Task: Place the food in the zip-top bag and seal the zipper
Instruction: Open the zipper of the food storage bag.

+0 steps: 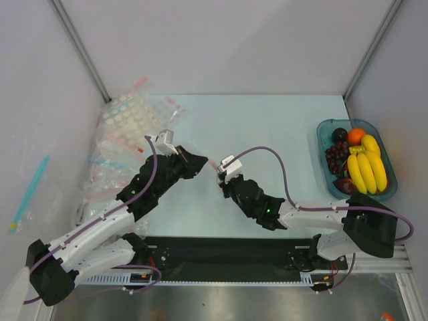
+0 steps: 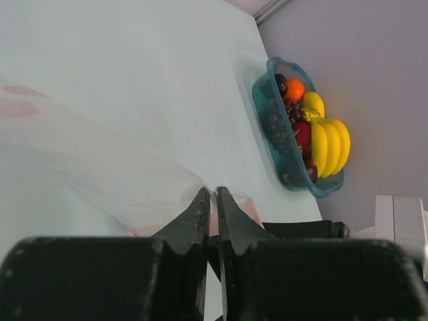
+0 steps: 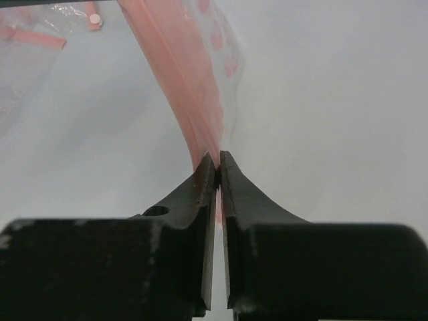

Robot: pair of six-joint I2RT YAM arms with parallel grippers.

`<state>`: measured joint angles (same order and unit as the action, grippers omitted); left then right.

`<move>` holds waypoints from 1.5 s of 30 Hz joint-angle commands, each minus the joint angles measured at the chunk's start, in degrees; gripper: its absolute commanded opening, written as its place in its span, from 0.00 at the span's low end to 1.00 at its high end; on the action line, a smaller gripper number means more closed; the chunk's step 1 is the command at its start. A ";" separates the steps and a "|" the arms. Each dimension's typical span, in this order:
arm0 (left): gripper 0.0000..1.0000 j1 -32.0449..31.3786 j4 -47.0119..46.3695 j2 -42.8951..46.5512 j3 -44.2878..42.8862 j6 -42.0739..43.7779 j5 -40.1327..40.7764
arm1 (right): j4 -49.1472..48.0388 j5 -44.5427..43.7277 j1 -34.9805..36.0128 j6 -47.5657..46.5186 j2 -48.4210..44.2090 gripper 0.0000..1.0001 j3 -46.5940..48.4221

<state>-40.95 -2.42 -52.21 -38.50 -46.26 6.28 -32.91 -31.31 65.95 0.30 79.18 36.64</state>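
1. Teal strip (image 1: 30, 190): lies beyond the left wall panel. What it is cannot be told.
2. Spare bags (image 1: 127, 127): a crumpled clear heap at the far left of the surface (image 1: 267, 127), with pink-red dots and strips. They overlap, so no count is possible.
3. Left gripper (image 1: 204, 161): reaches in toward the middle. In its wrist view (image 2: 214, 195) the fingers are pressed together on a thin edge of clear film.
4. Zip-top bag (image 2: 100, 167): held up between the two grippers at mid-surface. It is almost invisible from above. Its far end is cut off in both wrist views.
5. Zipper (image 3: 194, 87): a pink-red band running up and away from the right fingertips. It is blurred, and whether it is pressed closed cannot be told.
6. Right gripper (image 1: 221, 174): just beside the left one. Its fingers are clamped on the zipper's near end (image 3: 218, 160).
7. Teal tray (image 1: 391, 182): at the right edge, its near end hidden by the right arm.
8. Food: all in the tray.
   - Banana bunch (image 1: 366, 167).
   - Orange fruit (image 1: 356, 136).
   - Dark fruit (image 1: 340, 134).
   - Grapes (image 1: 336, 157).
   - Red fruit (image 1: 346, 184), half covered by the bananas.
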 commanded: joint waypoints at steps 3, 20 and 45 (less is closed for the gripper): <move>0.22 -0.89 0.04 -0.79 -3.86 3.18 1.89 | -2.34 0.10 0.32 -0.12 -1.39 0.01 0.71; 0.55 -1.06 7.95 -15.10 -16.07 15.23 6.98 | 2.06 37.36 -19.45 19.56 -8.69 0.00 -1.93; 0.71 11.49 8.74 -28.12 -19.42 17.79 15.60 | 1.95 53.03 -34.31 34.69 -4.89 0.00 -2.19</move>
<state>-32.38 8.01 -79.55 -57.91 -27.09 22.44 -32.32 25.06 32.01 34.85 78.98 34.59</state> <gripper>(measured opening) 0.706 0.018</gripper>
